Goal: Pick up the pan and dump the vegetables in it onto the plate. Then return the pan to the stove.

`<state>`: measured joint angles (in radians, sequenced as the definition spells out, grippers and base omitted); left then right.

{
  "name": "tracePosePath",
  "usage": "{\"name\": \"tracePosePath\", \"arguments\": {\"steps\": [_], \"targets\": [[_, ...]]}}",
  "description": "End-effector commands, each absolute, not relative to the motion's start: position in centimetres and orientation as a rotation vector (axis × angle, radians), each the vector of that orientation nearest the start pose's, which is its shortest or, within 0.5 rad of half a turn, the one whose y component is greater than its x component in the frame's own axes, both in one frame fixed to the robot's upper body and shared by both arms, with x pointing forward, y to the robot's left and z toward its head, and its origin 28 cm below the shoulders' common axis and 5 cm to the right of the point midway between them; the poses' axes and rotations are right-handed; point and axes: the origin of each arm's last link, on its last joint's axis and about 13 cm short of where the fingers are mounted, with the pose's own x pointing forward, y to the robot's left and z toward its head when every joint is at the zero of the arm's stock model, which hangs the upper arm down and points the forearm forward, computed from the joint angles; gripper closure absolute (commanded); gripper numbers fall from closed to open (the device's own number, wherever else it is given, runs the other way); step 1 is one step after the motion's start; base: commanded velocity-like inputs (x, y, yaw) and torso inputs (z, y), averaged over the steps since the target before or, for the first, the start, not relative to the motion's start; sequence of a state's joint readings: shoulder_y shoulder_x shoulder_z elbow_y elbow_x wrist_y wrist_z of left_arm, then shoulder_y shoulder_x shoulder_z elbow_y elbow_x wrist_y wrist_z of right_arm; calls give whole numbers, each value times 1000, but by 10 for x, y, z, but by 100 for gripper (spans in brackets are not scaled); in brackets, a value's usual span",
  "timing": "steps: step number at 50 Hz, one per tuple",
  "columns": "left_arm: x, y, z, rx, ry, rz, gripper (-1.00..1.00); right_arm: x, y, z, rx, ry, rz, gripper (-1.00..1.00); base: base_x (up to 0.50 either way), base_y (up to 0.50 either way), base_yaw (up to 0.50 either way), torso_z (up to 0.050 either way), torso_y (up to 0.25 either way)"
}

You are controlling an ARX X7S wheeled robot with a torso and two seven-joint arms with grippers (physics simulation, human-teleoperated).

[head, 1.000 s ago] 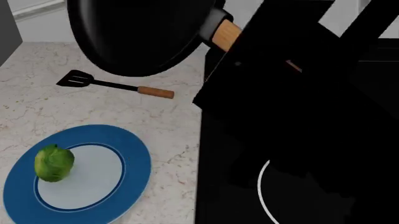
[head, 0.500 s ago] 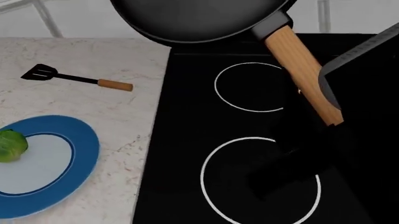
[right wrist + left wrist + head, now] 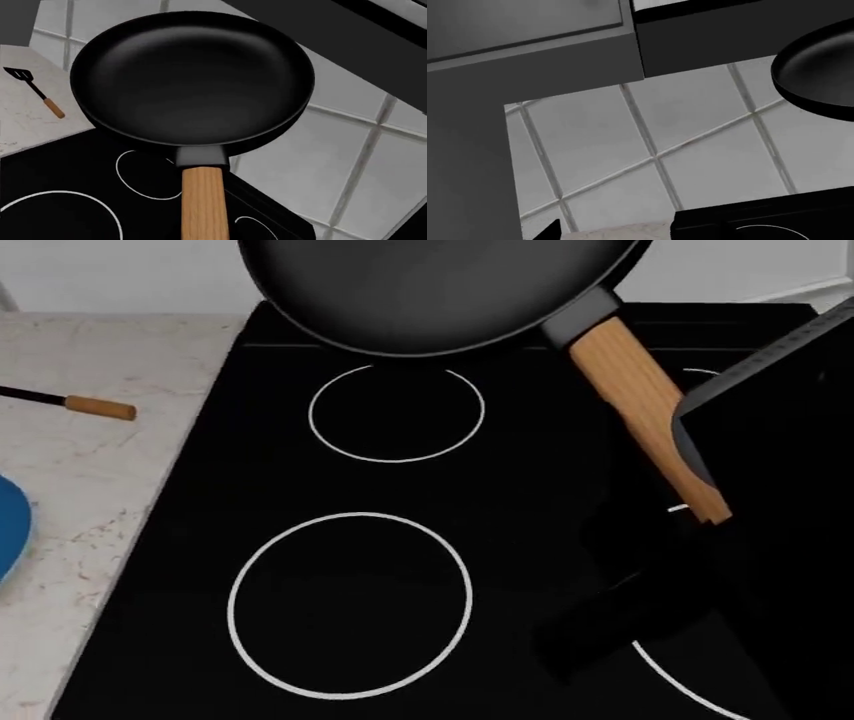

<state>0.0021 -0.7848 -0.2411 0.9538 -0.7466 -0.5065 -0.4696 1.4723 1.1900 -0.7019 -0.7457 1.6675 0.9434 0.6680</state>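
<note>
Pan [image 3: 427,290] hangs over the stove [image 3: 534,540], handle grasped by right hand.

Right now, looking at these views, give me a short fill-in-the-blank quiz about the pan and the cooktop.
1. The frying pan is held in the air above the ____.
2. Inside, the pan is ____.
3. The pan's handle is made of ____.
4. The spatula lies on the ____.

Missing words: cooktop; empty; wood; countertop
</note>
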Motion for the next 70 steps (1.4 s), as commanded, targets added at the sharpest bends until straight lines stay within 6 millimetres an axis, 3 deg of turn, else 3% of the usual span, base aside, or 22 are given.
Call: {"name": "tracePosePath", "arguments": {"steps": [1, 29, 35, 44, 49, 70], "targets": [[157, 282, 207, 172, -390, 28, -100, 174, -169, 347, -534, -271, 114, 100, -16, -500, 0, 0, 10], [155, 282, 205, 167, -388, 30, -100, 175, -167, 340, -534, -250, 131, 100, 0, -500, 0, 1, 2], [157, 283, 205, 175, -408, 52, -100, 175, -168, 325, -403, -207, 168, 100, 0, 0, 0, 0, 2], [159, 282, 207, 170, -393, 63, -100, 178, -171, 283, -181, -84, 204, 100, 0, 0, 0, 1, 2], [158, 282, 208, 172, -393, 71, -100, 177, -171, 276, -74, -32, 219, 100, 0, 0, 0, 0, 2], [157, 283, 208, 171, -411, 105, -100, 167, -181, 236, 15, 105, 266, 100, 0, 0, 0, 1, 3]]}}
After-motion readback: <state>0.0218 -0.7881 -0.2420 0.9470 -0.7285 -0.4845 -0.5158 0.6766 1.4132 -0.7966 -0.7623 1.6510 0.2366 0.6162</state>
